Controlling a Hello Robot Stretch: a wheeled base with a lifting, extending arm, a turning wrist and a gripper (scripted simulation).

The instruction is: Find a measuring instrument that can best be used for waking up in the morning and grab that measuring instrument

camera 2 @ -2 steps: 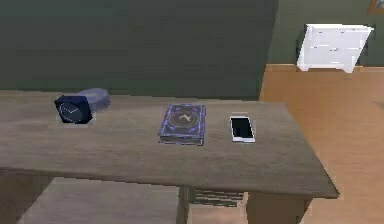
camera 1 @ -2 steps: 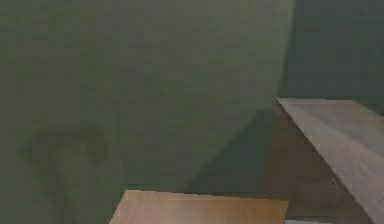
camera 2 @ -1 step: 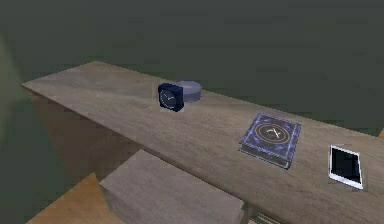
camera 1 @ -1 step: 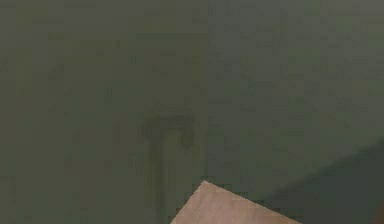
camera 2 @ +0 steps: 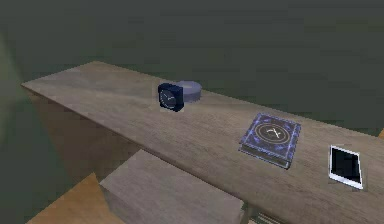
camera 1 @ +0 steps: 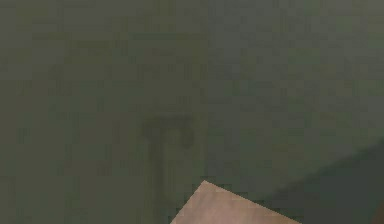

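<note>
A small dark blue alarm clock (camera 2: 170, 96) with a round dial stands on a long wooden desk top (camera 2: 110, 95), a little left of the arm side view's middle. Right behind it lies a low grey round object (camera 2: 192, 91), touching or nearly touching the clock.
On the same desk top lie a dark blue book (camera 2: 272, 139) and, at the right end, a white-edged phone (camera 2: 347, 166). A lower wooden block (camera 2: 165, 192) sits in front of the desk. The forward view faces a dark green wall (camera 1: 190, 90) close by, with a wooden corner (camera 1: 225, 205) at the bottom.
</note>
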